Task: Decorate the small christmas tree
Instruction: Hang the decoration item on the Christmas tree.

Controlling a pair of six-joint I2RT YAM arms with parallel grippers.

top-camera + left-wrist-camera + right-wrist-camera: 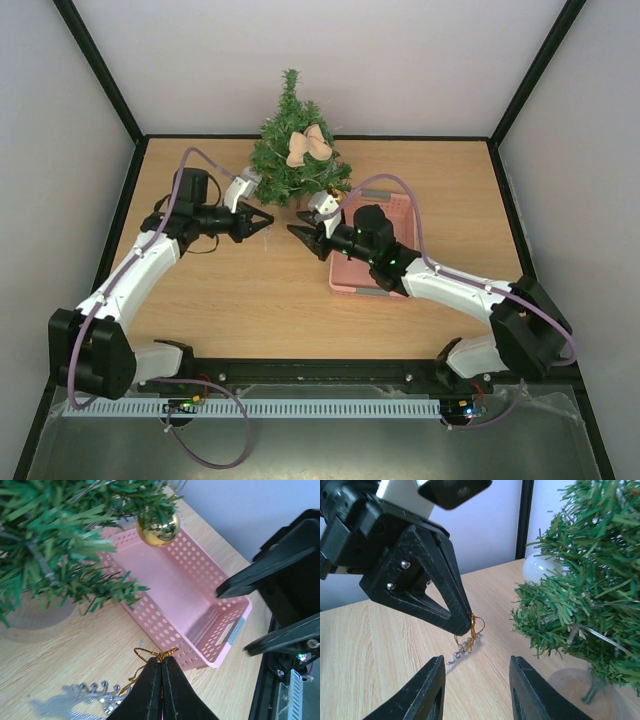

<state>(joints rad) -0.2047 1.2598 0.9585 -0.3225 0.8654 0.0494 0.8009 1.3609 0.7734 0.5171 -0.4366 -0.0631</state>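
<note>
The small christmas tree (pixel 295 150) stands at the far centre of the table (pixel 260 310). A bow (pixel 308 146) sits on its upper branches. A ball ornament (pixel 158 528) hangs from a branch on the basket side. The basket (pixel 345 285) lies right of the tree and nearer. Left gripper (pixel 265 222): front-left of the tree, with an ornament loop (pixel 156 654) between its fingertips. Right gripper (pixel 295 232): directly opposite, at the basket's left end.

A pink perforated basket (pixel 150 615) sits on the wooden table (pixel 270 300).
</note>
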